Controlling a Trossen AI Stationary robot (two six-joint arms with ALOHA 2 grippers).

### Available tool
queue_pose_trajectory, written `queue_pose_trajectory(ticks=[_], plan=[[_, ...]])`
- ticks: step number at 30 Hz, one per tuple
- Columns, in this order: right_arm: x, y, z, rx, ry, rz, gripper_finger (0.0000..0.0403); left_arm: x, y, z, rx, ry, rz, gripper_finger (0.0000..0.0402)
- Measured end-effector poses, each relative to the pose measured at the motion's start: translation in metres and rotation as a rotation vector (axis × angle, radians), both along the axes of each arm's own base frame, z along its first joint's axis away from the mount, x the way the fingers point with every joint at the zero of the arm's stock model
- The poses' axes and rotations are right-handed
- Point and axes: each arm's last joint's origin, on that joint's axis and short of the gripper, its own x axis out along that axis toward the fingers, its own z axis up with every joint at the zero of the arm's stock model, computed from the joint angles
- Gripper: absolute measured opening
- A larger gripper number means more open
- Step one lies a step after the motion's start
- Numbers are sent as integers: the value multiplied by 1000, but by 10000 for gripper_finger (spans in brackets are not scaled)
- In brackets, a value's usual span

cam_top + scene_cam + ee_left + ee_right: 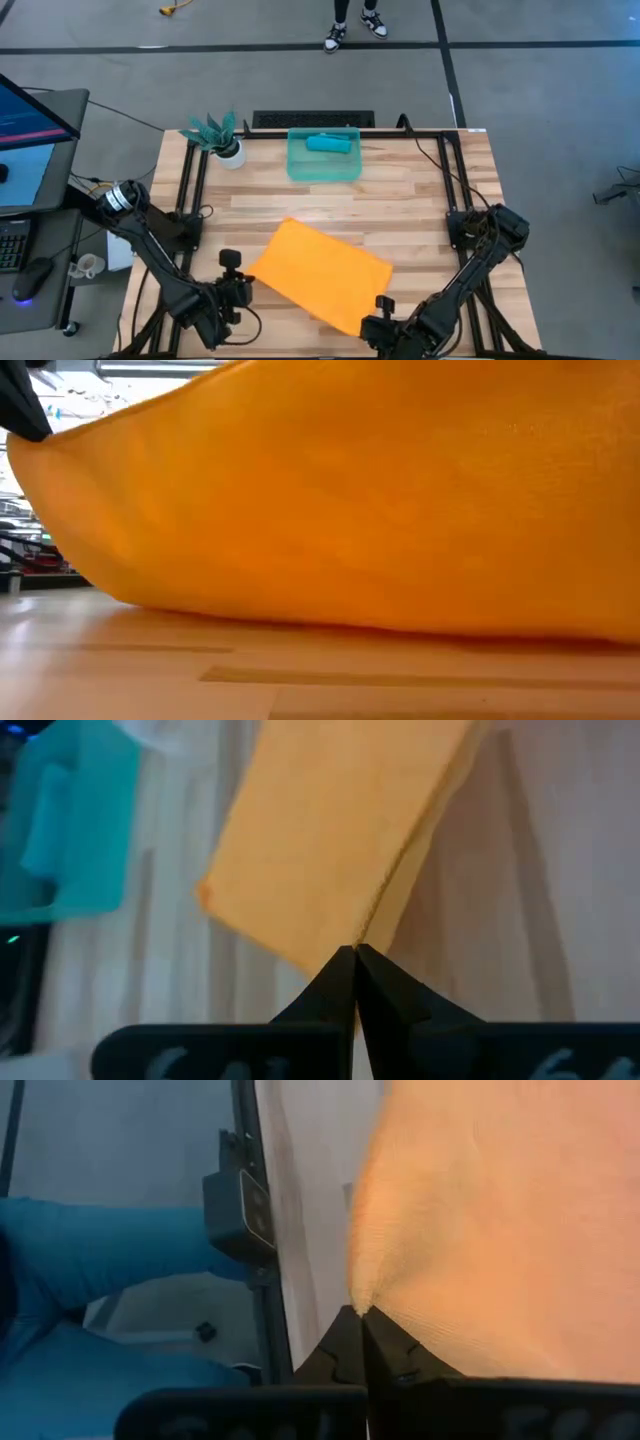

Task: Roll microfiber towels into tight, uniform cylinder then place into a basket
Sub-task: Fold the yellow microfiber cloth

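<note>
1. Orange towel fills almost the whole low view, its lower edge sagging just above the wooden bench.
2. From above, the orange towel lies spread and skewed across the near middle of the bench, with both arms at its near edge.
3. Left claw sits at the towel's near-left corner, its two dark fingers pressed together and pinching the cloth; in its wrist view the fingers meet at the orange towel's corner.
4. Right claw sits at the towel's near-right corner, likewise closed on the cloth; its wrist view shows the fingers clamped on a point of orange towel.
5. Teal basket stands at the far side of the bench, well apart from the orange towel.
6. Inside the basket lies the blue towel, rolled up near the basket's far wall.
7. Beside the basket, toward the left arm's side, stands a teal-leaved plant in a white pot.
8. Beyond the bench, a person's feet show on the floor.
</note>
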Motion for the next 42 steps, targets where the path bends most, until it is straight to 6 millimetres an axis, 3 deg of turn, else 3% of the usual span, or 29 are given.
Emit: queue_pose_trajectory(ticks=[7,16,22,28,42], plan=[[-3,-5,0,-60,46,-12,2,-6,11,7,111,-34,85,0],[-2,-42,-10,-221,200,-192,3,27,41,7,179,-81,196,0],[4,-61,-24,-203,251,-312,4,47,70,-12,191,-84,291,0],[-2,-71,-36,-201,319,-418,4,61,91,-24,207,-103,345,0],[0,-90,-54,-157,377,-548,4,78,110,-29,188,-79,346,0]])
